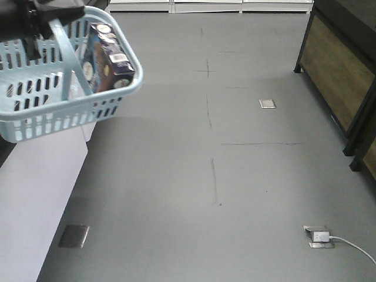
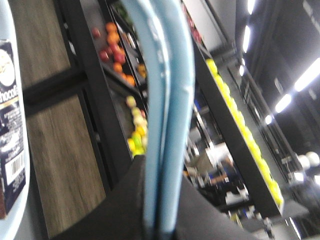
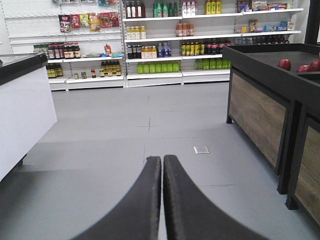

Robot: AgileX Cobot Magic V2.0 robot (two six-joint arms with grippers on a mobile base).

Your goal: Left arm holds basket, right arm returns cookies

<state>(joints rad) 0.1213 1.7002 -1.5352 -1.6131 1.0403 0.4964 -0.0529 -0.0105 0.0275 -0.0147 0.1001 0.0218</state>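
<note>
The light blue basket (image 1: 64,111) hangs in the air at the upper left of the front view, held from above by my left arm (image 1: 35,14). Its two swing handles (image 2: 165,125) run pressed together between the left gripper's (image 2: 162,200) fingers, which are shut on them. The cookies (image 1: 108,59), a dark navy box, stand tilted inside the basket; the box's barcode side (image 2: 11,150) shows at the left edge of the left wrist view. My right gripper (image 3: 162,159) is shut with nothing in it, pointing over the grey floor toward the shelves. It does not show in the front view.
A white counter (image 1: 35,194) stands below the basket at the left. Dark wood-panelled produce stands (image 1: 341,70) line the right, with red apples (image 3: 285,64) on top. Drink shelves (image 3: 165,45) fill the far wall. A floor socket with white cable (image 1: 320,237) lies front right.
</note>
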